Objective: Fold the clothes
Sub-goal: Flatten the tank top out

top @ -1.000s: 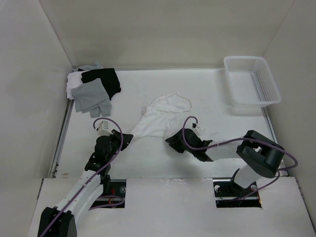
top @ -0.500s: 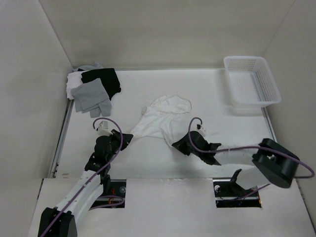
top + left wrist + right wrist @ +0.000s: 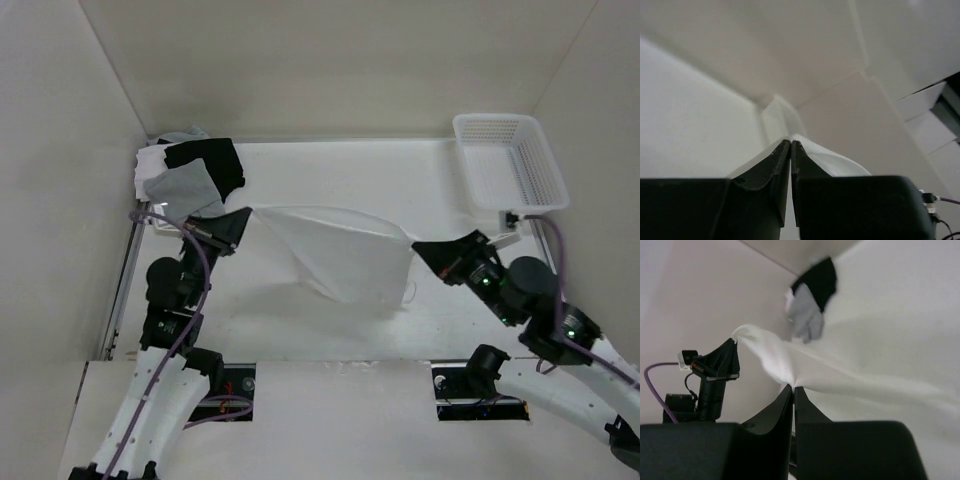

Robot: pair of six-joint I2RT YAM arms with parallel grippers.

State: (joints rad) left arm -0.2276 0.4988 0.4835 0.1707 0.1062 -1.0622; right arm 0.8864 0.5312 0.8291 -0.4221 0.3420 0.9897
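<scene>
White table (image 3: 330,180) below: I have left gripper (image 3: 243,216) and right gripper (image 3: 420,247) clamped tight on the white top (image 3: 345,255); my left gripper partly hides the garment pile (image 3: 190,175).

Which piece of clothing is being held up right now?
The white garment, stretched between the left gripper and right gripper; the grey garment and black garment lie piled in the far left corner.
</scene>
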